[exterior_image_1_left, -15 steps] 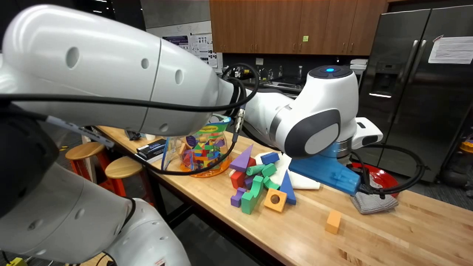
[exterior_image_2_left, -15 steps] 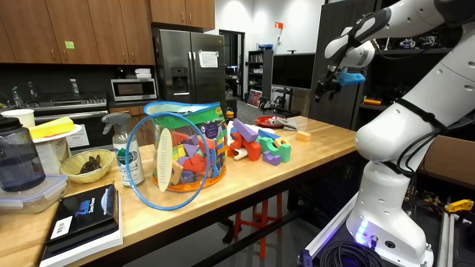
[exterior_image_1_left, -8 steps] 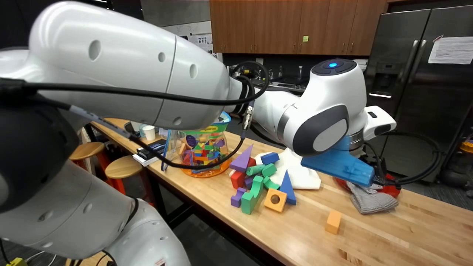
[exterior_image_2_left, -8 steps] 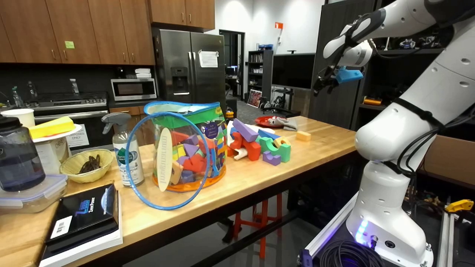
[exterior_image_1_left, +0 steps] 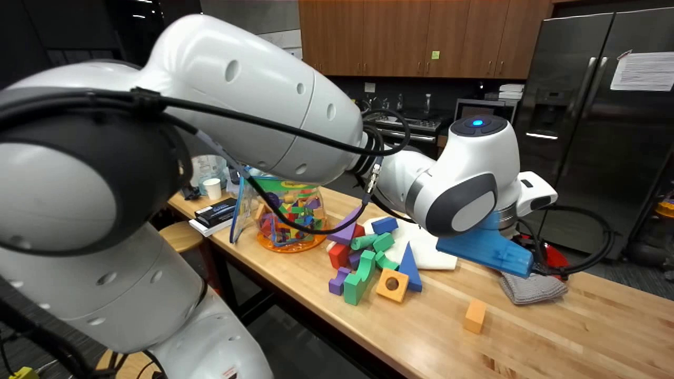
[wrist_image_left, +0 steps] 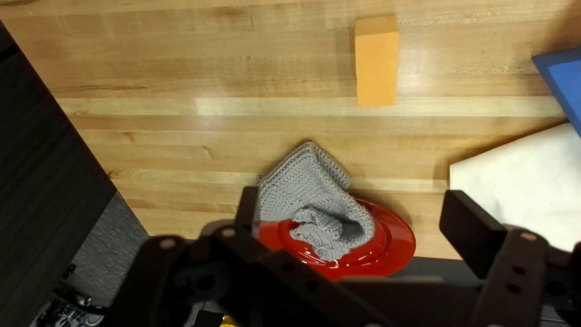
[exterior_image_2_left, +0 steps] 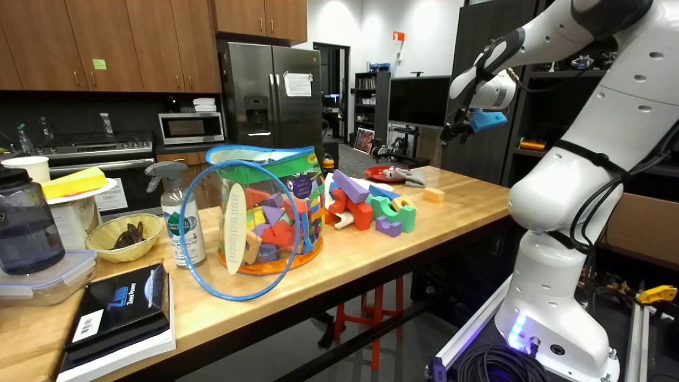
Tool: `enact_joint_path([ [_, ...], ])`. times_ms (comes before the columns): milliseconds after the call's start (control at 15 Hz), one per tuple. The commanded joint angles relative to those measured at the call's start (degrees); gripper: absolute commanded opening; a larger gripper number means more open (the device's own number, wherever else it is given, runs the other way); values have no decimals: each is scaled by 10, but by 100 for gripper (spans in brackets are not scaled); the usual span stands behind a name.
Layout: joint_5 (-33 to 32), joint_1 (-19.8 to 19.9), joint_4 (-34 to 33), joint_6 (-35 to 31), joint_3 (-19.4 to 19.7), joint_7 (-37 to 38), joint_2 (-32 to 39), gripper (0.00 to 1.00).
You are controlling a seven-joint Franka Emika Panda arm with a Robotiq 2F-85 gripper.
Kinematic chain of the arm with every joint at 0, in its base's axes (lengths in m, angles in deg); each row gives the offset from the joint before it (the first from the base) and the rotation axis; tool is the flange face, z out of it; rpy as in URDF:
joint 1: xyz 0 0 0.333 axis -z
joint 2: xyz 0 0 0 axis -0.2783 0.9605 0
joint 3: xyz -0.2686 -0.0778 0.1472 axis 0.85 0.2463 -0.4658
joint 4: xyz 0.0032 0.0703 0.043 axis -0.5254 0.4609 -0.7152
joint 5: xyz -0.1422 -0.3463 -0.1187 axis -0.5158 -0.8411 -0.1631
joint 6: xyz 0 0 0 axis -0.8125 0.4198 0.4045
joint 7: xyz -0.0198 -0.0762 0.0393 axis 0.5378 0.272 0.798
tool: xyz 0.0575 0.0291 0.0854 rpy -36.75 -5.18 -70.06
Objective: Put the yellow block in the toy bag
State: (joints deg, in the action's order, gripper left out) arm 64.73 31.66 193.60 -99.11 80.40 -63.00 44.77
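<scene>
The yellow block [wrist_image_left: 376,63], a small orange-yellow piece, lies alone on the wooden table; it also shows in both exterior views, as the block [exterior_image_1_left: 475,316] and the block [exterior_image_2_left: 434,194]. The toy bag [exterior_image_2_left: 286,168], clear with a green band and full of coloured pieces, stands farther along the table, its round lid [exterior_image_2_left: 241,298] hanging open at the side. My gripper [wrist_image_left: 358,220] is open, its fingers wide apart and nothing between them. It hangs high above the table, over the plate side, with the block off toward the top of the wrist view. In an exterior view a blue part hides the fingers.
Between bag and block lies a pile of loose blocks, including a green arch [exterior_image_1_left: 360,279], an orange block with a hole [exterior_image_1_left: 392,284] and a blue triangle [exterior_image_1_left: 409,268]. A white cloth [wrist_image_left: 522,181], a red plate [wrist_image_left: 395,245] and a grey cloth [wrist_image_left: 295,190] lie nearby.
The arm has swung over, its upper links shifting right in an exterior view. The gripper has moved slightly toward the table and stays open. Block, bag and pile have not moved.
</scene>
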Motion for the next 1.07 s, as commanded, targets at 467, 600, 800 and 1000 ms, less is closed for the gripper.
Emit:
enact_joint_path([
  [467, 129, 3, -28, -60, 10, -79, 130, 100],
  [600, 135, -2, -22, -62, 18, -92, 141, 100],
  [800, 131, 2, -19, -59, 20, -102, 152, 100],
  [1000, 120, 21, -15, -56, -4, -82, 150, 100],
])
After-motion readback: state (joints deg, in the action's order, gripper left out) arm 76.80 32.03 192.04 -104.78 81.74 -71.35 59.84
